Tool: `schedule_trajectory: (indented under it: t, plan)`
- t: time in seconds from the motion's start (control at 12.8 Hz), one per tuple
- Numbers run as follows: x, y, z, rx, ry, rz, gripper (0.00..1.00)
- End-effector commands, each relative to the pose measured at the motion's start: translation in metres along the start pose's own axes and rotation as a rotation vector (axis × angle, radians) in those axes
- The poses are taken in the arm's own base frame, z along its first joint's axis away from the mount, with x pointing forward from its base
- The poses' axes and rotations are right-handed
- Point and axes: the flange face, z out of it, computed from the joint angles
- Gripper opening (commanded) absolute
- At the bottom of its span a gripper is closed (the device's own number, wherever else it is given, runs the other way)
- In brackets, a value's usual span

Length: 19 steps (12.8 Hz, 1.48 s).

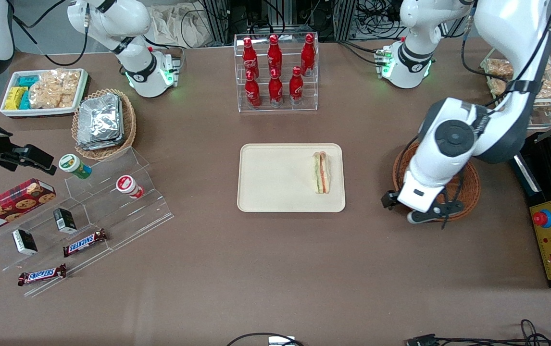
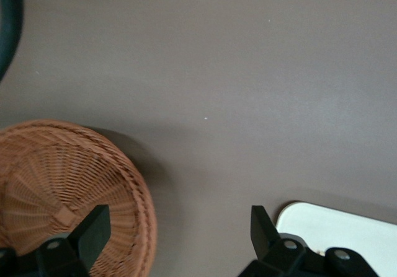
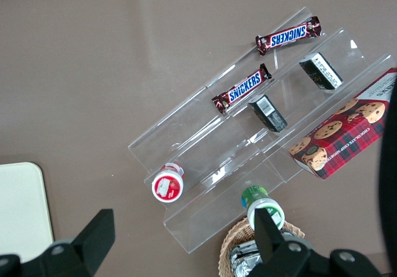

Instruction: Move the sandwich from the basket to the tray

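A small triangular sandwich lies flat on a cream-beige tray in the middle of a brown table. Its long axis runs from the edge of the tray nearer the front camera toward the edge farther from it, with the narrow tip pointing away from the camera and the wider end nearer to it. Green, orange and red filling stripes run along that same line. The sandwich sits close to the tray rim on the working arm's side, with a thin strip of bare tray between it and the rim; the rest of the tray, toward the parked arm's end, is bare.

The round brown wicker basket stands on the table beside the tray, toward the working arm's end, apart from it with a band of bare table between them. The working arm hangs over the basket and hides much of it.

The gripper hovers above the strip of table between basket and tray. Its fingers are spread wide and hold nothing.

Nearer the front camera, the table is open and bare. Farther from the camera than the tray stands a clear rack of red bottles.
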Motion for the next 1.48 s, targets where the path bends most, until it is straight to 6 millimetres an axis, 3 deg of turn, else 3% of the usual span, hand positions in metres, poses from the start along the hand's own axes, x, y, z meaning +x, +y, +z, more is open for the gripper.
schedule_trajectory:
  t: [0.0,0.16,0.39,0.62,0.86,1.09,1.4]
  plan:
    - [0.007,-0.030,-0.041,-0.004,-0.015,0.048,1.00]
    - [0.010,-0.058,-0.064,-0.014,-0.035,0.070,1.00]
    - [0.008,-0.099,-0.115,-0.036,-0.077,0.131,1.00]
    - [0.003,-0.118,-0.160,-0.018,-0.120,0.168,1.00]
    - [-0.006,-0.128,-0.194,-0.013,-0.122,0.199,1.00]
    - [-0.013,-0.151,-0.210,-0.043,-0.132,0.247,1.00]
    - [-0.017,-0.156,-0.212,-0.054,-0.154,0.268,1.00]
